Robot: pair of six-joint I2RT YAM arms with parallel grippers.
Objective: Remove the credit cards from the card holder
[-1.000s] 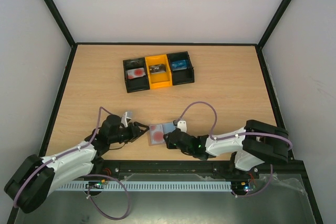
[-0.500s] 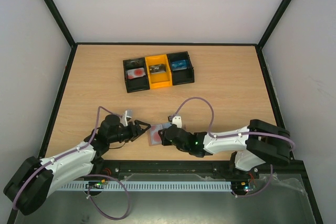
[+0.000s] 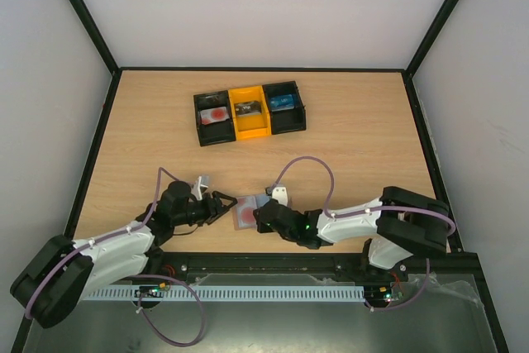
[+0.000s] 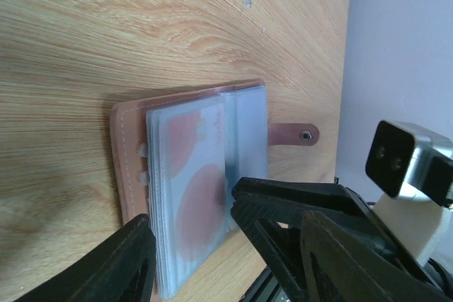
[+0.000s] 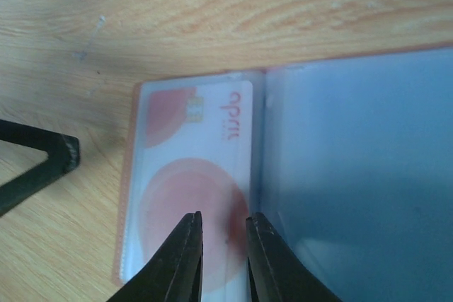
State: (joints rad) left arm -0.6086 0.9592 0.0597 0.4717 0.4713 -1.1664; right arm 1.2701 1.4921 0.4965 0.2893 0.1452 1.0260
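— Card holder [image 3: 248,211]?
— Lies open at worktop's [image 3: 347,155] near edge; shows pale, red-marked card [image 5: 187,175] under clear sleeve.
— Nearby?
— Left fingers [image 4: 124,263], wide apart, at 9 o'clock; right fingers [image 5: 180,259], narrow gap, over card. Tray [image 3: 250,112] well apart at 12.

Card holder [image 5: 354,175] open flat, pale red-marked credit card [image 5: 191,146] inside its clear sleeve.

Wooden table [image 3: 355,163] bears card holder [image 3: 248,211], tray [image 3: 249,112]

The top camera looked steeply down from the near side over the whole table [image 3: 355,163]. Both wrist cameras sat low and close, facing each other across the card holder [image 4: 248,129].
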